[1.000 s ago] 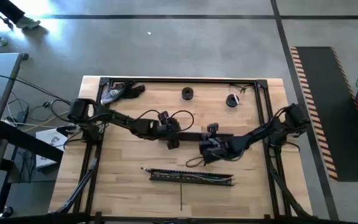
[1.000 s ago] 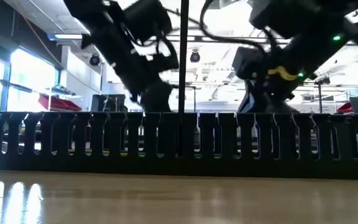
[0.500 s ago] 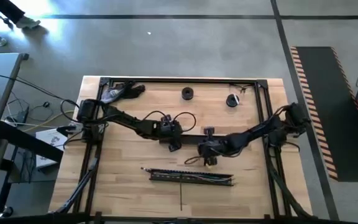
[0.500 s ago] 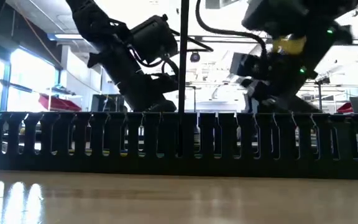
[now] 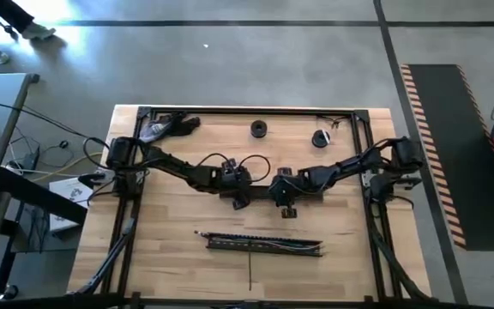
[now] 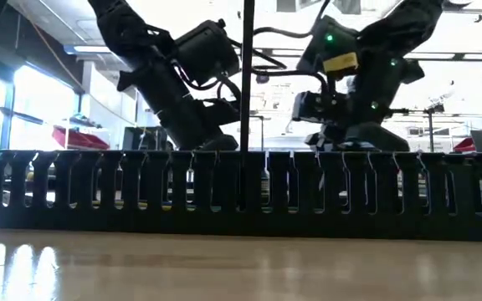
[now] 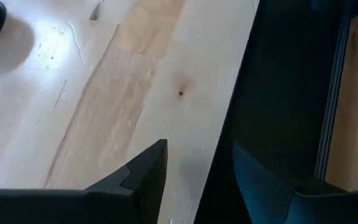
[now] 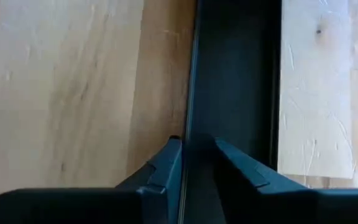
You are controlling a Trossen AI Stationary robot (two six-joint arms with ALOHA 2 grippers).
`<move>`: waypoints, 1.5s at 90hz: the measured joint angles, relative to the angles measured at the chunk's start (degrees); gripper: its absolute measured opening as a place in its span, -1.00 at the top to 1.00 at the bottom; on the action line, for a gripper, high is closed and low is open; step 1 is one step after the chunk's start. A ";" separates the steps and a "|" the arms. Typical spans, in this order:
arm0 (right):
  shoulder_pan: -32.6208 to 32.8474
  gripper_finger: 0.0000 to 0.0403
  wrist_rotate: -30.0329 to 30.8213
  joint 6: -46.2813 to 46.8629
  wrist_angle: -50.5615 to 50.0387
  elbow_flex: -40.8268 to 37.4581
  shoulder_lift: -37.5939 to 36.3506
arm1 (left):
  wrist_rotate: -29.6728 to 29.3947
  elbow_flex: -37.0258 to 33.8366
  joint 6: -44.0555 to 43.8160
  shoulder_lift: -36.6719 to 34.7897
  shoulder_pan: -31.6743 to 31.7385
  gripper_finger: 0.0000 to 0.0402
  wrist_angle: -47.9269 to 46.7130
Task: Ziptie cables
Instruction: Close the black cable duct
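Both pincers hover mid-desk over a flat black strip (image 5: 260, 186): left pincer (image 7: 197, 177) wide, right pincer (image 8: 197, 163) narrow, empty. The cables (image 5: 273, 247) lie in the slotted channel (image 5: 264, 244) nearer the front; approach them squarely from above.

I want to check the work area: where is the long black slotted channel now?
In the high view the black slotted channel lies on the table's near half, centred, with the cables in it, nearer the camera than both grippers.

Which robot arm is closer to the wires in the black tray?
Probably the right. Its hand hangs nearer the cables in the black channel, with fingers slightly open. The left hand sits a little farther back, also open.
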 joint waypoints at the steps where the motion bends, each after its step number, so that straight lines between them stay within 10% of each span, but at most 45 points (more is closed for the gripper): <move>1: 0.01 0.79 -0.01 0.00 0.10 0.00 0.16 | -0.55 0.02 0.34 -0.07 -0.15 0.19 0.02; 14: 0.06 0.98 -0.62 2.93 -0.16 -0.02 0.13 | -5.57 0.85 6.02 -4.25 -2.85 0.19 1.07; 43: -4.56 1.00 -13.91 7.53 -3.54 -0.53 -6.96 | 3.18 0.85 20.43 -6.84 -8.85 0.18 0.65; 90: -6.23 1.00 -16.33 7.41 -4.72 -0.48 -7.62 | -10.06 0.87 16.28 2.70 -9.79 0.00 2.33; 121: -5.61 1.00 -13.11 1.21 -5.52 -0.41 -9.61 | -6.32 0.90 11.84 1.76 -10.25 0.89 1.64; 135: -4.61 0.98 -6.73 -1.64 -7.36 -0.41 -15.04 | -3.49 0.90 8.85 -1.52 -9.95 0.93 -0.13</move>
